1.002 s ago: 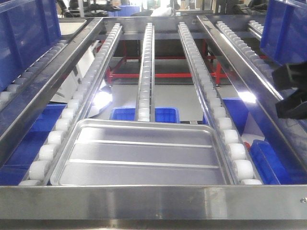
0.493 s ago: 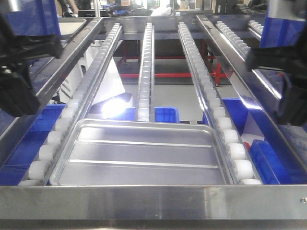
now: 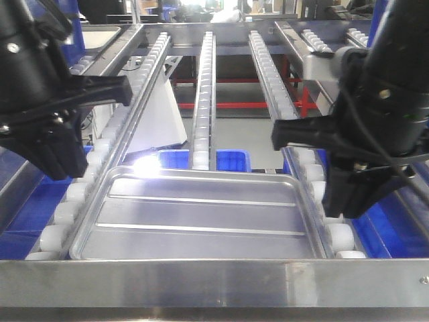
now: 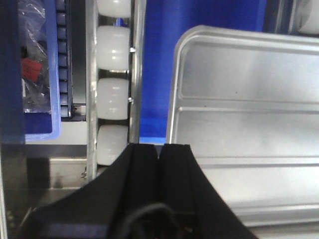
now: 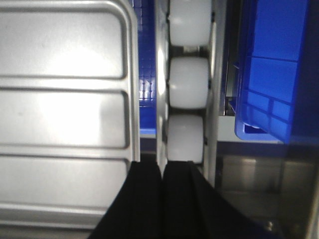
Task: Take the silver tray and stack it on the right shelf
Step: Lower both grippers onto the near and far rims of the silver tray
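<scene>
Left claw (image 4: 159, 148) and right claw (image 5: 161, 167), pinched closed and empty, flanking side edges of silver tray (image 3: 201, 221), evidently for paired lift.

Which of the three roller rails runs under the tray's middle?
The centre rail: it vanishes behind the silver tray's far rim; the other two flank its sides.

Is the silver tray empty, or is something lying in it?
Empty. The silver tray shows only its bare ridged floor; nothing lies in it.
</scene>
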Robot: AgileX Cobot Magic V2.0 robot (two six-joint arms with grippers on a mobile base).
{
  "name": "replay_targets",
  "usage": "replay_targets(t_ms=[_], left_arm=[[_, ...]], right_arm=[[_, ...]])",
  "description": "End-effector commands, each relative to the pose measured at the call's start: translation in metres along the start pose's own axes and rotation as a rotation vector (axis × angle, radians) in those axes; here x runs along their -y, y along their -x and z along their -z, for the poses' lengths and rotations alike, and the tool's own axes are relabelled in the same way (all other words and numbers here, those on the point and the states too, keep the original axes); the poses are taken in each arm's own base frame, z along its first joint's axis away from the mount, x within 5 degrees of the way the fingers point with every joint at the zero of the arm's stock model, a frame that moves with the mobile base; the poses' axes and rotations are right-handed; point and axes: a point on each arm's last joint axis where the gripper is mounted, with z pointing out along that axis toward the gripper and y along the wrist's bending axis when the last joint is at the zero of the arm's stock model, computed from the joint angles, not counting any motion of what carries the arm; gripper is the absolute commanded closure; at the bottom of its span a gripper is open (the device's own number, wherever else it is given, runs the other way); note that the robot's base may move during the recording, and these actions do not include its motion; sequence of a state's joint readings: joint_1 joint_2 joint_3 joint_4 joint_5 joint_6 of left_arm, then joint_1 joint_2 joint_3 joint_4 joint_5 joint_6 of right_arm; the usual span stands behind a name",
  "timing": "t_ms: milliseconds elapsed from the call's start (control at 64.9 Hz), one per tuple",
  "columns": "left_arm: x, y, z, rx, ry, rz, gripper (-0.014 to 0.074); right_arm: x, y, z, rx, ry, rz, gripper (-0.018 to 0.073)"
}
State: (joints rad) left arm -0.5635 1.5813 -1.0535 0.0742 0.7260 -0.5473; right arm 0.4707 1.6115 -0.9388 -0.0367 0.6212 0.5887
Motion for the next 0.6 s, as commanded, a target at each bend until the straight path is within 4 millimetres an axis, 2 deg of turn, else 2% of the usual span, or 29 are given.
replay_targets(t_ms=[0, 185, 447, 586], left_arm=[[0.008, 0.011, 0.013, 0.067, -0.04, 0.008, 0.0686], [0.011, 0.016, 0.014, 0.099, -0.062, 0.011, 0.0686], [0.02, 0.012, 0.014, 0.101, -0.078, -0.021, 0.0686], [0.023, 0.008, 0.006, 0.063, -0.061, -0.028, 0.0686]], right_arm=[[-0.01, 0.018, 0.016, 0.099, 0.059, 0.0, 0.0502], [-0.015, 0.025, 0.014, 0.149, 0.093, 0.0, 0.0502], [-0.015, 0.025, 0.005, 0.134, 0.085, 0.001, 0.0502], [-0.016, 0.025, 0.005, 0.14, 0.088, 0.001, 0.0502]])
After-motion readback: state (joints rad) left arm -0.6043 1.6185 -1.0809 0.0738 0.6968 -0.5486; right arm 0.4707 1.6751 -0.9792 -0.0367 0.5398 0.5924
